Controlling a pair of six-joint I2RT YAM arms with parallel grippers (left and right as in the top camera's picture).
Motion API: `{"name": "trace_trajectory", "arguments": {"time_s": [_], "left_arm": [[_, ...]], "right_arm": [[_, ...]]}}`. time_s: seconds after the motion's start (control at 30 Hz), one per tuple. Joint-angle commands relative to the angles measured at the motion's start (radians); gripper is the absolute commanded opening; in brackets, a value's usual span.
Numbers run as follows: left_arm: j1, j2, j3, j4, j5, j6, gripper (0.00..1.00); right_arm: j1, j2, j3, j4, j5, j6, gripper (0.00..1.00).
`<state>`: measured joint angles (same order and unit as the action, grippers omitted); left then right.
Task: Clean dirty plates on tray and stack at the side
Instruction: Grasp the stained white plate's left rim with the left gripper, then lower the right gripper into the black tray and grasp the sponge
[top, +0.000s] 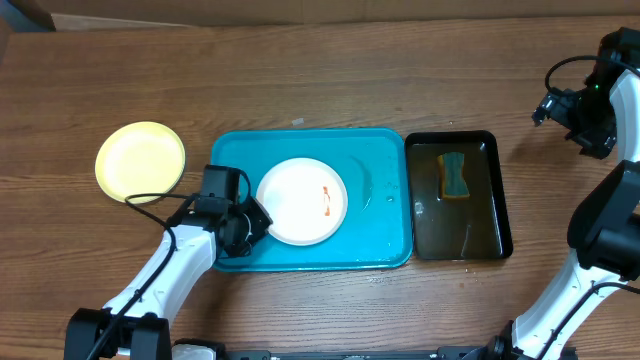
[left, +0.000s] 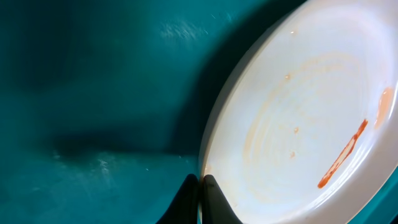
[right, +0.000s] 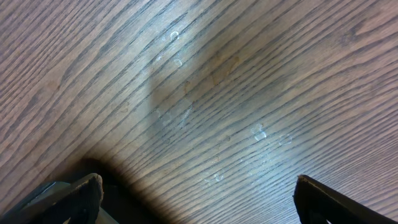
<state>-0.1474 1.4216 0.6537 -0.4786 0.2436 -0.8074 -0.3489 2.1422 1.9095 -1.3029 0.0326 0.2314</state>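
While right pincer (right: 199, 188) gapes over table (right: 217, 74), left pincer (left: 200, 180) tight on rim of white plate (left: 298, 112).

From above I see soft, even light and a sharp picture. My left wrist view is dark on the tray (left: 93, 93), with a fuzzy shadow at lower left; the plate (left: 298, 124) glows bright. Small spots shine on the table (right: 217, 93) in my right wrist view.

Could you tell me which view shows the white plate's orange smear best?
Left wrist: the smear on the white plate appears large, close up. Overhead shows it tiny; right wrist shows only table and a corner of the black tray.
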Motion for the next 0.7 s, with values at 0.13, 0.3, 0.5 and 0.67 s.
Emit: {"name": "trace_trajectory", "arguments": {"time_s": [0.13,0.3,0.5,0.67], "left_arm": [[-0.006,0.003,0.169,-0.127,-0.029,0.189,0.47],[-0.006,0.003,0.238,-0.229,-0.157,0.25,0.44],[-0.021,0.036,0.237,-0.226,-0.165,0.262,0.33],[-0.057,0.118,0.237,-0.194,-0.178,0.263,0.36]], "right_arm": [[0.0,-0.009,0.022,0.001,0.002,-0.002,1.0],[0.0,-0.009,0.022,0.001,0.002,-0.002,1.0],[0.0,-0.009,0.022,0.001,0.002,-0.002,1.0],[0.0,-0.009,0.022,0.001,0.002,-0.002,1.0]]}}
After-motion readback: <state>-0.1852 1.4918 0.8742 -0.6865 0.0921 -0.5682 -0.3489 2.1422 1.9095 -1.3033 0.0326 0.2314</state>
